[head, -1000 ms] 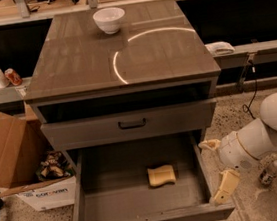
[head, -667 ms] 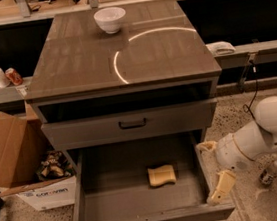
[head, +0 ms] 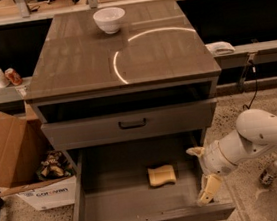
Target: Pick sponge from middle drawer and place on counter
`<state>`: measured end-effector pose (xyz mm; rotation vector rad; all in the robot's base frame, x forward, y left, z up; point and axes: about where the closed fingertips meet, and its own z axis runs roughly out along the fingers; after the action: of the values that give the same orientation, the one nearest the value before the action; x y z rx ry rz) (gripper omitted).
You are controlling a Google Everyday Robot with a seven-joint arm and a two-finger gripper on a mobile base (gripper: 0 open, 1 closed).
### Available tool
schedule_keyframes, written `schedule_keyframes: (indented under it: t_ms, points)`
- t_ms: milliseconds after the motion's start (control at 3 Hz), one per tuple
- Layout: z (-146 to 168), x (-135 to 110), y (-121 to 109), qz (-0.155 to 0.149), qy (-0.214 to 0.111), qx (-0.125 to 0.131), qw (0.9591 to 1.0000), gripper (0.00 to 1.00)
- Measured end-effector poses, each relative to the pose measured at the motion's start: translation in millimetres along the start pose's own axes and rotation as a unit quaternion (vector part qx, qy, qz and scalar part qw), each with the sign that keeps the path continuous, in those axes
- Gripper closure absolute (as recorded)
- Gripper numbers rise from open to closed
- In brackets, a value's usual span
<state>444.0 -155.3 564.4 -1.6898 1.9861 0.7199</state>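
Stage: early. The reach is in hand, and no grasp is made.

Sponge (head: pixel 161 175): lies flat on the drawer floor, a little right of centre and nearer the back than the front. Nothing touches it.

Middle drawer (head: pixel 114 203): pulled fully out at the bottom of the cabinet, floor in plain view. The opening step looks done. The sponge is the only thing inside.

Gripper (head: pixel 202 171): low at the drawer's right side wall, just to the right of the sponge and apart from it. One pale finger points up toward the drawer's back corner, the other down toward the front. They are spread wide, with nothing between them.

Arm (head: pixel 262 135): white, comes in from the right over the speckled floor.

Counter (head: pixel 82 59): cabinet top, glossy, with a bright curved light streak across it. Plenty of bare surface ahead of the bowl for a drop-off.

Bowl (head: pixel 109 19): white, at the back edge of the counter, well away from the work.

Upper drawer front (head: pixel 130 124): shut, with a black bar handle. Not part of the job.

Cardboard box (head: pixel 7 149): on the floor to the left of the cabinet, clear of the arm.

Done, by my reading: drawer opened, gripper brought down alongside.

Left, by my reading: shift left over the sponge, close on it, lift clear of the drawer walls and the shut front above, carry it up, set it on the counter, release.

Estimate: under a third of the way.
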Motion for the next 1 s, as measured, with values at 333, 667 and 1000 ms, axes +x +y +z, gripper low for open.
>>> schedule_keyframes:
  t_ms: [333,667,1000]
  points:
    - [25.9,5.1,-22.5,-0.004,0.014,0.011,0.9998,0.0]
    - [46.5,17.0,-56.5,0.01,0.013,0.034,0.9993,0.0]
    - [75.5,28.1,-91.5,0.022,0.008,0.057,0.9981,0.0]
